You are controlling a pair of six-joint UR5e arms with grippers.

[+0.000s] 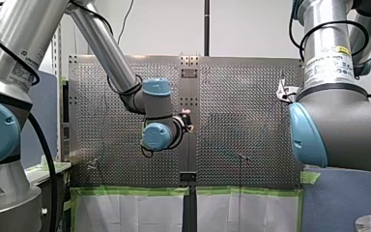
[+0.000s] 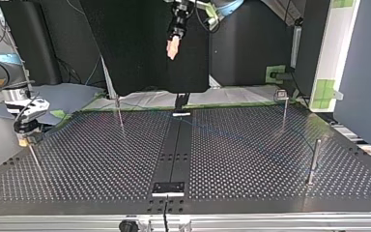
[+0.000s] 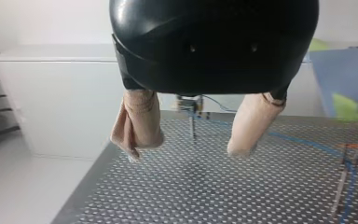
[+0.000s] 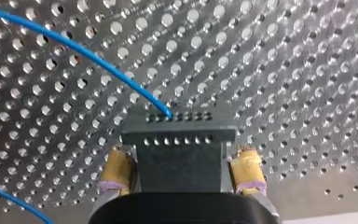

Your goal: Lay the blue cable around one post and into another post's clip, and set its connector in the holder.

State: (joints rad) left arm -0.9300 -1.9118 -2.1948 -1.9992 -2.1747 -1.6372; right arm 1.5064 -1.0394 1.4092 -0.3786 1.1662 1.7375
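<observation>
Between yellow pads point(image 4: 117, 169) of my right claw point(image 4: 182, 161): dark connector point(image 4: 179, 140), gripped; blue cable point(image 4: 98, 60) runs ahead over counter point(image 4: 284, 70); my left claw point(image 3: 189, 144) wide, empty; judged step: seating connector; next: find holder, lower squarely.

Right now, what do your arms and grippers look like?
Both my left arm and my right arm are silver tubes with blue joint caps and black cables. My right arm has a white label. Black and rounded, my left gripper has beige pads; my right gripper has yellow pads.
</observation>
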